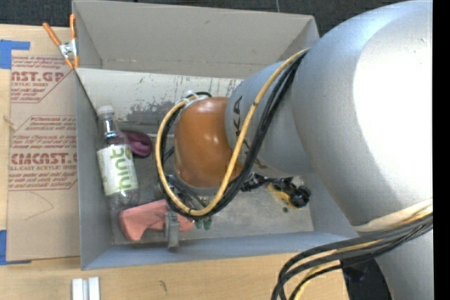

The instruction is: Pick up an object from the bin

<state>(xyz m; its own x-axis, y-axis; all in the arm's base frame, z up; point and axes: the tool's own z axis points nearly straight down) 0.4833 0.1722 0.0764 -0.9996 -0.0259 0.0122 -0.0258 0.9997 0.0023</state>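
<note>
My gripper (172,235) reaches down at the bin's near wall, left of the middle, and most of it is hidden under the arm's orange cover. It touches the right end of a pink, soft-looking crumpled thing (143,219) lying on the floor along the near wall. Whether the pink thing is between the jaws is hidden. A clear plastic bottle (116,166) with a white label and green lettering lies along the left wall, its cap pointing to the far side. Right of the bottle lies a small dark purple thing (140,144).
A small black and yellow thing (293,194) lies on the floor at the right, partly under the arm. The arm and its cables cover the middle and right of the bin. The near and left walls stand close to the gripper.
</note>
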